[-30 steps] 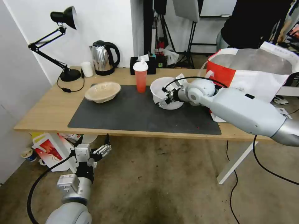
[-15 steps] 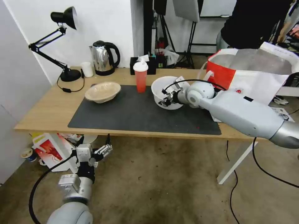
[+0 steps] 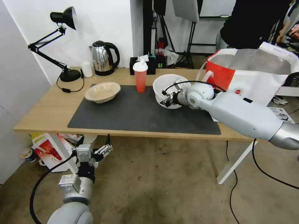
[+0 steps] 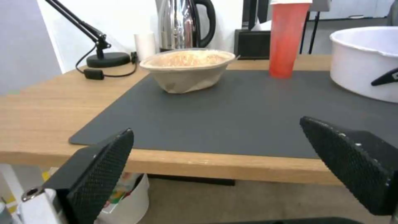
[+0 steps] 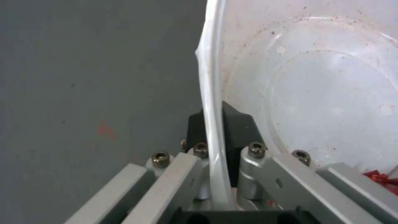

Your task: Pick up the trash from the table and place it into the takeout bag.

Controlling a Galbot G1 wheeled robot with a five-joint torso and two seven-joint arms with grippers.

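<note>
The large white bowl point(image 3: 170, 86) sits tilted on the dark mat point(image 3: 130, 115), near the table's point(image 3: 46, 109) right half. My right gripper point(image 3: 166, 100) is shut on its near rim. The right wrist view shows the rim pinched between the black pads point(image 5: 238, 124), with red scraps low in the bowl point(image 5: 315, 77). The red cup with a white lid point(image 3: 140, 77) point(image 4: 287, 37) stands left of it. A beige pulp bowl point(image 3: 102, 91) point(image 4: 188, 70) sits farther left. The takeout bag point(image 3: 249, 74) stands open at the right. My left gripper point(image 3: 101, 151) point(image 4: 215, 127) waits open below the table's front edge.
Along the back edge stand a black desk lamp point(image 3: 62, 18), a steel kettle point(image 3: 104, 57), a small white cup point(image 3: 87, 69) and a black tissue box point(image 3: 146, 63). A white bag with red print point(image 3: 49, 149) lies under the table. Cables run over the floor at the right.
My right gripper has moved down a little, closed on the white bowl and carried it slightly to the right, its open side tipping more toward me. The left arm has stayed put.
</note>
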